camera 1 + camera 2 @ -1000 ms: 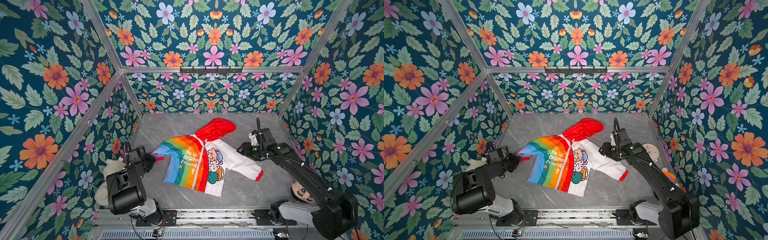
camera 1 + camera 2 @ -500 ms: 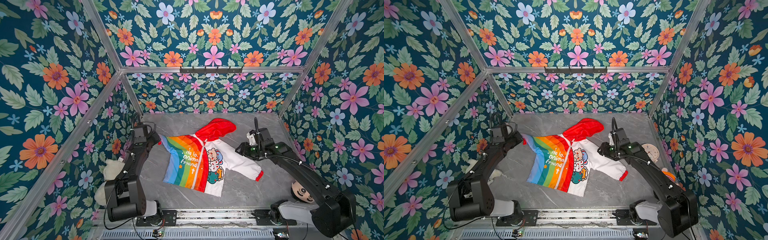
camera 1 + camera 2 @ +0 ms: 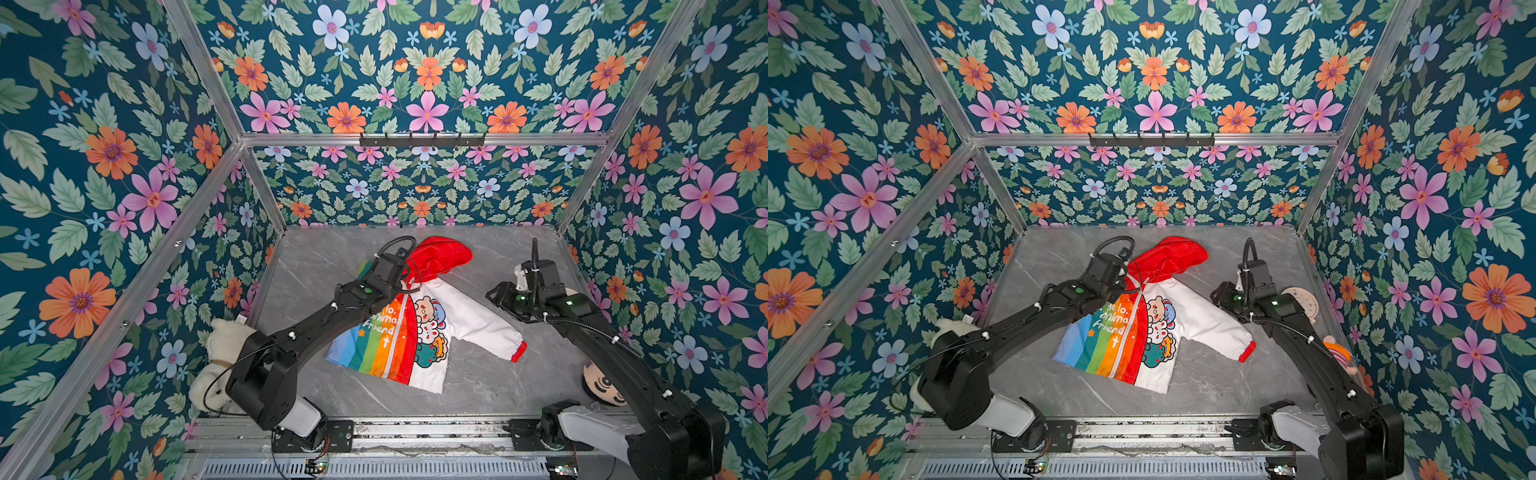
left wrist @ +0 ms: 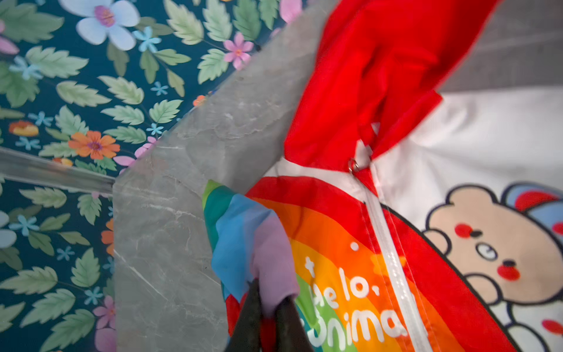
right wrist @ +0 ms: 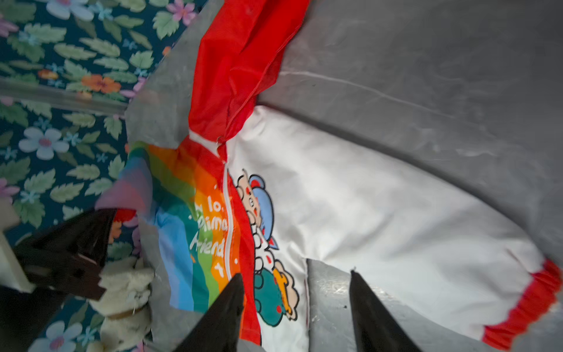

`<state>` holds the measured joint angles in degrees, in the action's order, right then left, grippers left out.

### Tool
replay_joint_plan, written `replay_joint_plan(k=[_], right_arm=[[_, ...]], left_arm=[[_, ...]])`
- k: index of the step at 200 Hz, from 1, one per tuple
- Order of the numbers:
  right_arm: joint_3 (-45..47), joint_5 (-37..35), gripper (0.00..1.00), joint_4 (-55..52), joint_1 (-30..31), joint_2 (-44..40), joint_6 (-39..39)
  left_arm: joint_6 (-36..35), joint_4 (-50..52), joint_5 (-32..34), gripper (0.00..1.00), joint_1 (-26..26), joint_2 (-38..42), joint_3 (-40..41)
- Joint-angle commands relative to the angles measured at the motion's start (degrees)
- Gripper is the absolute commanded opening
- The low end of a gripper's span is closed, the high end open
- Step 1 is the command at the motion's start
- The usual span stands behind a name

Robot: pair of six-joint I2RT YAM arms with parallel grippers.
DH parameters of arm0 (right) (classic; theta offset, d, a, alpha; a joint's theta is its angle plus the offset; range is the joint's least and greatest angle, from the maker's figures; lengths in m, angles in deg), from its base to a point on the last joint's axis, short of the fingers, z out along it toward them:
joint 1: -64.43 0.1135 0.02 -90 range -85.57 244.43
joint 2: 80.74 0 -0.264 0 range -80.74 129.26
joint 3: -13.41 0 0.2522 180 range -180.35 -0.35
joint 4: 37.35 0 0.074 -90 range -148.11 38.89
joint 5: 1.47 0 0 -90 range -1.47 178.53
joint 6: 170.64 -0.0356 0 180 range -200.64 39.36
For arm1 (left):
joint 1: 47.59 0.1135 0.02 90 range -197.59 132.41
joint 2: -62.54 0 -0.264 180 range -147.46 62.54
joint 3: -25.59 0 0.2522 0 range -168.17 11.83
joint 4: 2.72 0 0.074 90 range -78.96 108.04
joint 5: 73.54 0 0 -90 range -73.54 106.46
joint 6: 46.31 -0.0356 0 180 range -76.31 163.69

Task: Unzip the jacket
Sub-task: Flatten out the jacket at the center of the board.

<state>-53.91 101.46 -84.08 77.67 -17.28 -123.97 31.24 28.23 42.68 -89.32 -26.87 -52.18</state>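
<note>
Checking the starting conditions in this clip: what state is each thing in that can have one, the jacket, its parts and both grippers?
thin hooded child's jacket, rainbow-striped and white: lying front up on grey marbled table
white front zipper: closed up to the collar
rainbow-striped sleeve: end pinched by left gripper
left gripper: shut on the sleeve end
right gripper: open, holding nothing

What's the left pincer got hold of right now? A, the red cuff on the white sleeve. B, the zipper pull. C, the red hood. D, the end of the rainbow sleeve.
D: in the left wrist view the left pincer has the lilac end of the rainbow sleeve between its fingers, while the zipper pull sits apart from it, up at the collar.
</note>
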Motion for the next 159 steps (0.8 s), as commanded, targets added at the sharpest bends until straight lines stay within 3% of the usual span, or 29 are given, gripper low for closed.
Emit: replay_joint_plan(k=[1, 9, 31, 65, 93, 127, 159], right_arm=[[0.4, -0.9, 0.55, -0.6, -2.0, -2.2, -0.9], [0.2, -1.2, 0.55, -1.4, -2.0, -2.5, -0.3], [0.3, -0.2, 0.55, -1.4, -2.1, -2.2, 0.0], [0.7, 2.3, 0.55, 0.0, -2.0, -0.3, 0.2], [-0.3, 6.7, 0.55, 2.4, -0.5, 3.6, 1.9], [-3.2, 5.5, 0.55, 4.1, 7.6, 8.6, 2.8], [-3.8, 0.4, 0.55, 11.2, 18.0, 11.7, 6.3]], left_arm=[[-3.7, 4.3, 6.9, 0.64, -4.4, -4.2, -0.8], [-2.8, 5.3, 6.8, 0.79, -5.5, -5.5, -1.3], [1.3, 6.9, 3.9, 0.99, -7.0, -5.2, -2.8], [11.8, 5.1, -1.3, 0.99, -7.3, 4.2, -0.7], [29.5, -0.4, -3.0, 0.97, -7.1, 12.0, 5.7], [50.3, -2.1, -8.1, 0.92, -3.0, 13.4, 12.2], [59.5, -13.5, -18.0, 0.79, 4.5, 16.7, 23.5]])
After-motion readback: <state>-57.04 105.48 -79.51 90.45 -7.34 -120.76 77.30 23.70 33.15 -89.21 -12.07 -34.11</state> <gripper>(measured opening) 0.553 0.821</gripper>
